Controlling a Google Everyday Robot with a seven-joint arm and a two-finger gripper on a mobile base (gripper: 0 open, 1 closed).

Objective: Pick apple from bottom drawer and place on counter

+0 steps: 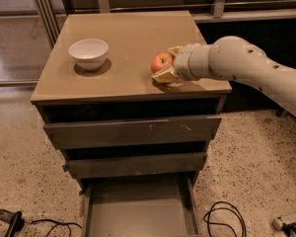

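The apple (160, 61), red with yellowish patches, sits between the two fingers of my gripper (166, 63) at the right side of the tan counter (128, 33). It is at or just above the counter's surface. The gripper is opening around the apple, one finger behind it and one in front. The white arm reaches in from the right. The bottom drawer (138, 214) is pulled open at the foot of the cabinet, and its grey floor shows nothing in it.
A white bowl (89, 53) stands on the left part of the counter. Two closed drawers with scuffed fronts (133, 131) sit above the open one. Cables lie on the speckled floor at left (10, 220) and right (222, 218).
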